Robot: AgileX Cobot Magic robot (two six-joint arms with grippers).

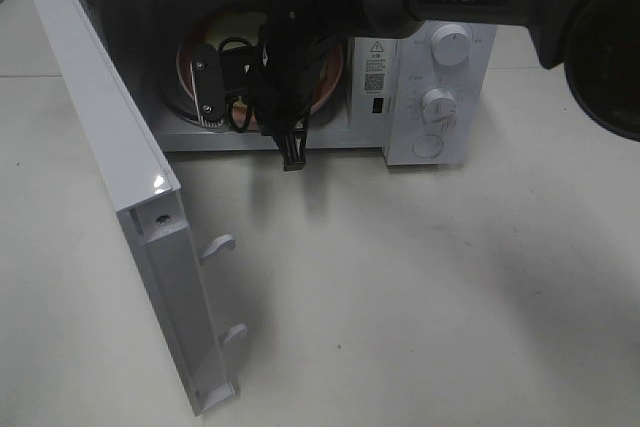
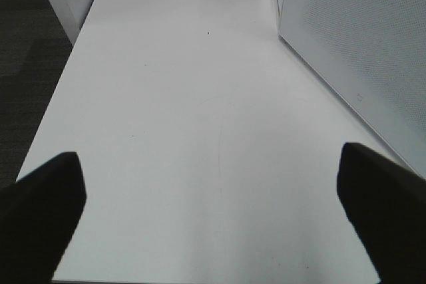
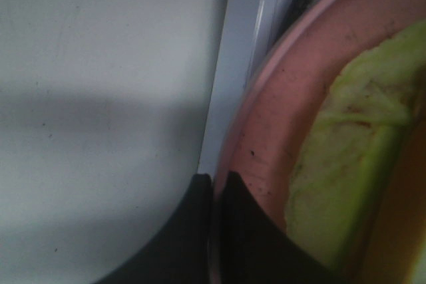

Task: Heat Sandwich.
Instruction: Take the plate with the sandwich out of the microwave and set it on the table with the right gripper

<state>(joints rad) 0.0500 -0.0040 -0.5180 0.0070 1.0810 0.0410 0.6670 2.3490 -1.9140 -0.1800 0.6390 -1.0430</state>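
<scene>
Right gripper (image 3: 213, 187), fingers clamped on the plate (image 3: 266, 138) rim, slides the sandwich (image 3: 346, 164) into the microwave (image 1: 440, 67); left gripper (image 2: 213, 197) fingers apart, idle.

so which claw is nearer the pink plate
Right. The right claw is shut on the rim of the pink plate, which carries the sandwich inside the microwave. The left claw hangs open over bare table outside the microwave, nowhere near the plate.
</scene>
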